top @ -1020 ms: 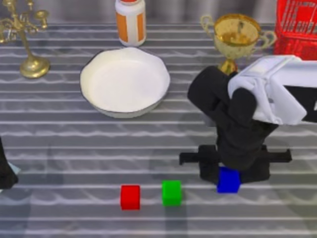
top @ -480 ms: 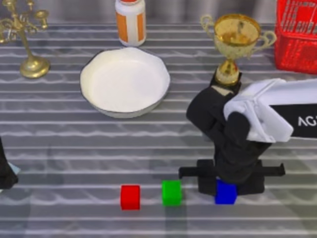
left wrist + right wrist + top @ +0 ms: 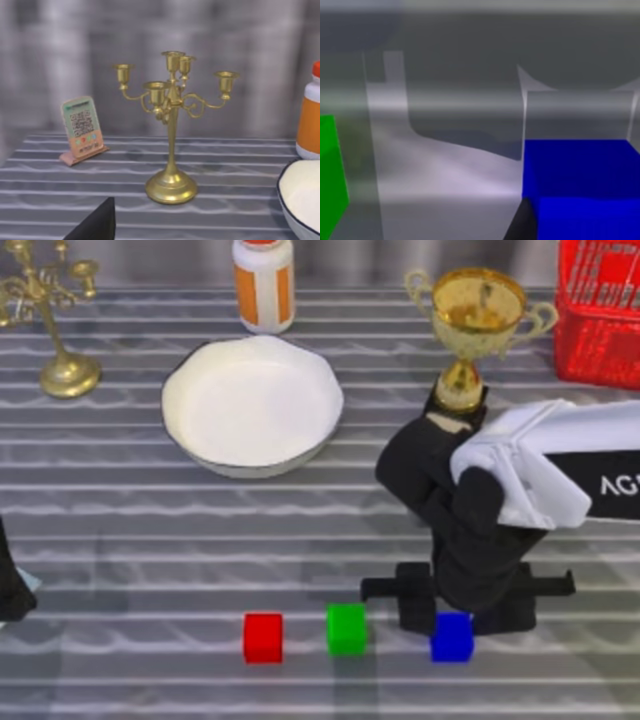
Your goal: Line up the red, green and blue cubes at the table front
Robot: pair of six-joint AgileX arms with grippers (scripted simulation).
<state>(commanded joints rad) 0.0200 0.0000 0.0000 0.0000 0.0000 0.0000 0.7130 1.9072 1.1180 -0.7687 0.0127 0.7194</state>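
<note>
Three cubes now share the near row: red cube [image 3: 263,637], green cube [image 3: 346,628], blue cube [image 3: 451,637] rightmost. Over the last second my right tool [image 3: 462,615] brought blue down-left onto the surface [image 3: 150,540]; grip state: cannot tell. Left arm parked far left. Release appears next.

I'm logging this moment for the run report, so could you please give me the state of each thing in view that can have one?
red cube: resting on the table, free.
green cube: resting on the table, free.
blue cube: at table level, under the right tool.
white bowl: upright, empty.
bottle: upright.
trophy: upright.
candelabra: upright.
left arm: parked at the left edge.
</note>
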